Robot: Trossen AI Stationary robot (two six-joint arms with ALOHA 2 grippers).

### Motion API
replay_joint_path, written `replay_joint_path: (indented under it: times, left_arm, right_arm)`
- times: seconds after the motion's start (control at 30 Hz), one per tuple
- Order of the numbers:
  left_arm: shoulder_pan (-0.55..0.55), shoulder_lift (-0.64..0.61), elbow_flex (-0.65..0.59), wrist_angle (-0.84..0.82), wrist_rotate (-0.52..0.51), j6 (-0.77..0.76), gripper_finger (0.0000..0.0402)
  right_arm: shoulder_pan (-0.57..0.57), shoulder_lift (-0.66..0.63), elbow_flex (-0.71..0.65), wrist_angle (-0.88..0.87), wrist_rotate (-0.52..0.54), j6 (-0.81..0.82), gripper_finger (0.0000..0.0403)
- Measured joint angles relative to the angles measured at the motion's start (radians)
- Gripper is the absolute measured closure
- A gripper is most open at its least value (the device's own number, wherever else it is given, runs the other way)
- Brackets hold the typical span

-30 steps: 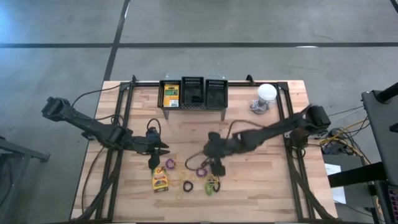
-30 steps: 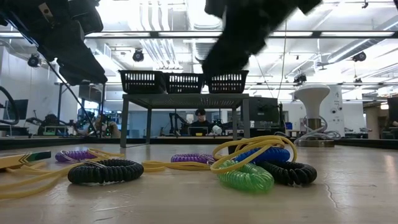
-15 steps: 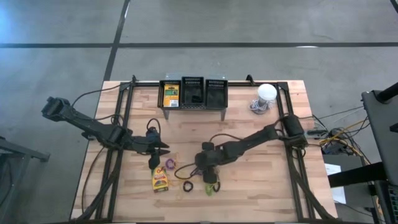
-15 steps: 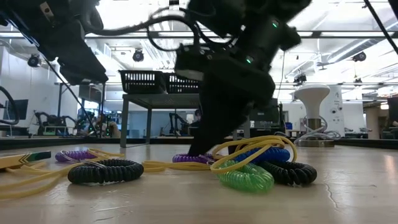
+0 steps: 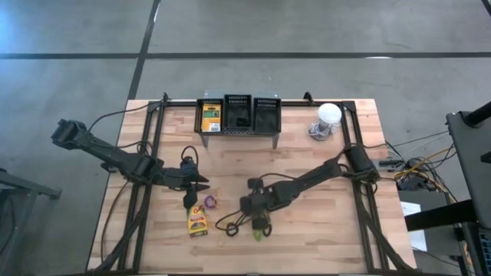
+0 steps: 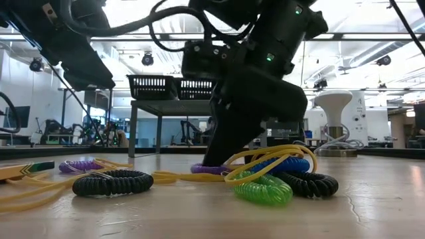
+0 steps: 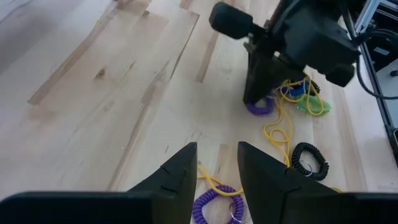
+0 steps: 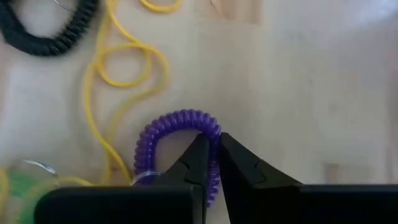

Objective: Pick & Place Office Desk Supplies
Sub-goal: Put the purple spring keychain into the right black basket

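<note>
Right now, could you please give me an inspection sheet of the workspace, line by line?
Surface: wooden table, bare planks over most of it.
Job's things: purple coil, black coil, green coil and yellow bands loose near the front edge; crayon box lying flat; another crayon box in the leftmost basket.
Clutter: white bulb-like object at the back right.
Grippers: right gripper down at the table, jaws pinched on the purple coil; left gripper above the table, jaws apart, holding nothing.
Cables: black cable looping along the right arm.
Surroundings: grey concrete floor; lab benches behind.
</note>
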Motion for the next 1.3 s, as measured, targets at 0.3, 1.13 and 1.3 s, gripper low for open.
replay_joint_path:
  times: [0.3, 1.13, 1.3]
  left_arm:
    - [0.000, 0.000, 0.000, 0.000, 0.000, 0.000, 0.0281]
    - [0.000, 0.000, 0.000, 0.003, 0.000, 0.001, 0.0281]
    - [0.000, 0.000, 0.000, 0.003, 0.000, 0.001, 0.0281]
  right_arm:
    - [-0.002, -0.199, 0.005, 0.013, 0.086, -0.047, 0.0385]
    - [-0.605, -0.543, 0.008, -0.058, 0.150, -0.153, 0.0385]
    - [-0.631, -0.540, -0.007, -0.174, 0.146, -0.109, 0.0385]
